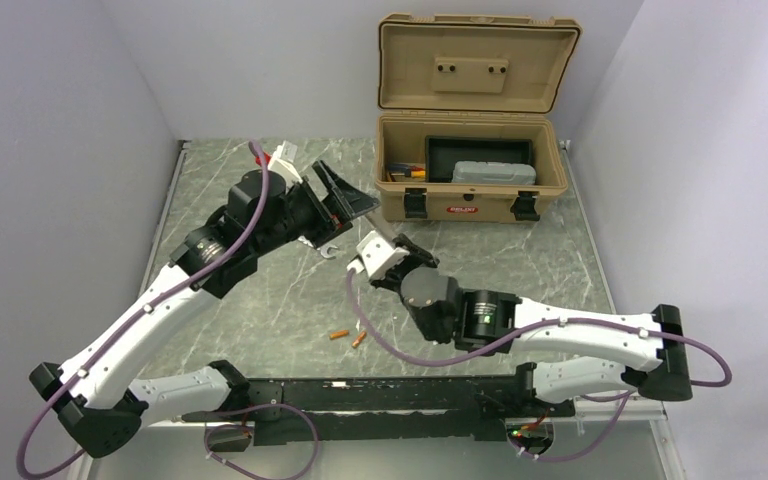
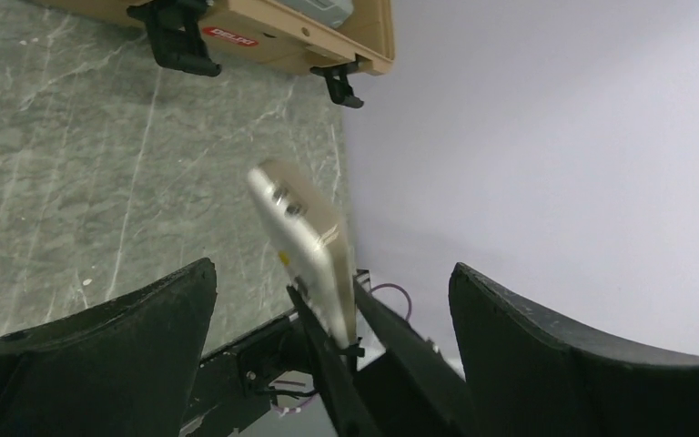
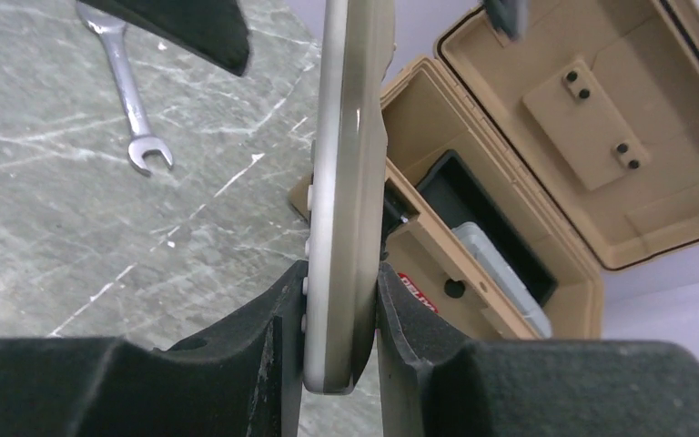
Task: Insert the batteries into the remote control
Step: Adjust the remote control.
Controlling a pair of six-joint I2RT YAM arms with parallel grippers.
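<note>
My right gripper [image 1: 392, 250] [image 3: 341, 273] is shut on the remote control [image 3: 350, 137] and holds it edge-on above the table, with the white front to the left and the grey-tan back to the right. The remote also shows in the left wrist view [image 2: 302, 241] and the top view [image 1: 380, 236]. My left gripper [image 1: 352, 200] [image 2: 332, 273] is open and empty, its jaws wide apart just beyond the remote's free end. Two orange-copper batteries [image 1: 338, 334] [image 1: 359, 340] lie on the table near its front edge.
A silver wrench [image 3: 136, 109] [image 1: 326, 251] lies on the table under the left gripper. An open tan toolbox [image 1: 472, 200] [image 3: 519, 209] stands at the back right, holding a black tray and a grey case. A grey wall lies to the right [image 2: 555, 137].
</note>
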